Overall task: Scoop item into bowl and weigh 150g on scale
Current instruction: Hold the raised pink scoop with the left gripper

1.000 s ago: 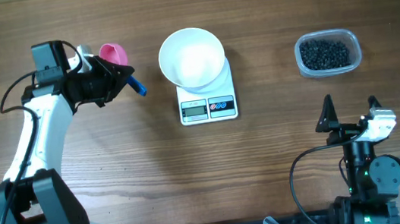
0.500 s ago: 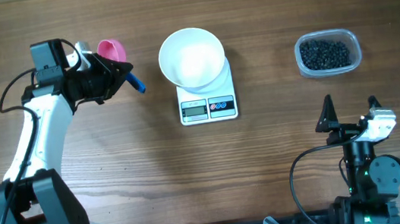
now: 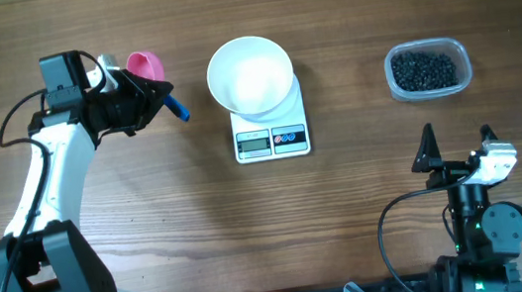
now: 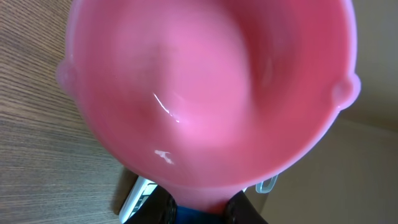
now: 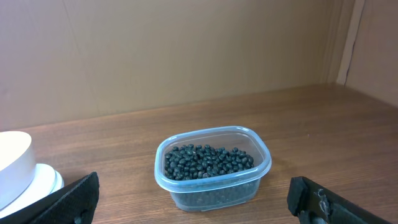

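From overhead, your left gripper [image 3: 152, 103] is clamped narrow on the blue handle [image 3: 178, 110] of the pink scoop [image 3: 146, 67], left of the white bowl [image 3: 250, 73], which sits on the scale [image 3: 272, 141]. The beans [image 3: 423, 70] lie in the clear tub [image 3: 465, 53], well apart to the right. Your right gripper [image 3: 457, 138] stands wide and empty near it. You'd best carry the scoop across level, clear of the bowl's rim, then dig in shallow. At the left wrist, the scoop's cup shows empty, its handle pinched between the fingers [image 4: 158, 213]. At the right wrist, tub and beans rest on the bare wood-grain table [image 5: 311, 124], with a plain tan wall [image 5: 186, 50] behind.
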